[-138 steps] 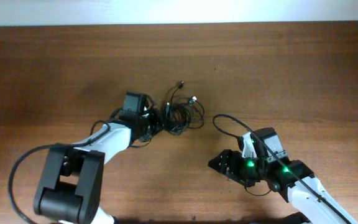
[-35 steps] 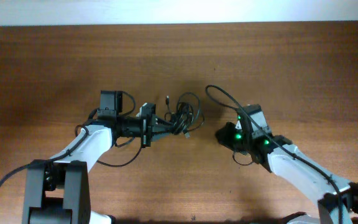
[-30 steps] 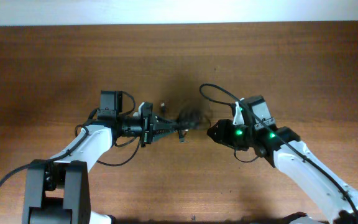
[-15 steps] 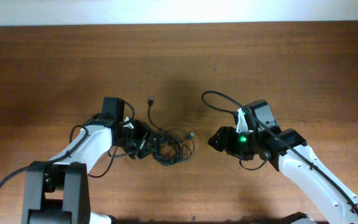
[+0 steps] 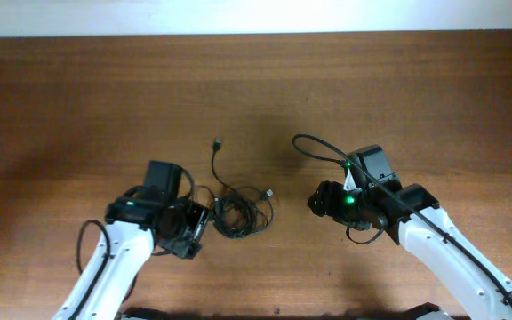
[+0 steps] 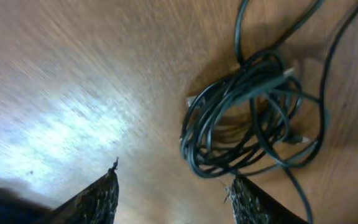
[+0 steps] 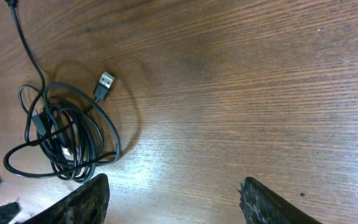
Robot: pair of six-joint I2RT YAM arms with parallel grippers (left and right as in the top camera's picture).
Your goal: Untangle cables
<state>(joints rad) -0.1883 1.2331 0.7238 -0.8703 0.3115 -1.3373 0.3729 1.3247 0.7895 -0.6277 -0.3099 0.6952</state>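
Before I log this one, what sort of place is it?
Likely a robotics lab bench, not a home: a plain wooden table, the left arm and right arm reaching over it, and a tangle of thin black cables to work on.

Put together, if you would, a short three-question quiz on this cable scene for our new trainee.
1. True or false: the left gripper is clamped on the cables.
2. Fill in the blank: the right gripper has its jaws ____, with nothing between them.
3. Where is the silvery USB plug?
A. Flat on the table, at the edge of the bunch
B. Pinched between the right gripper's fingers
C. Hanging in the air

Key: 1 false; 2 open; 3 A.
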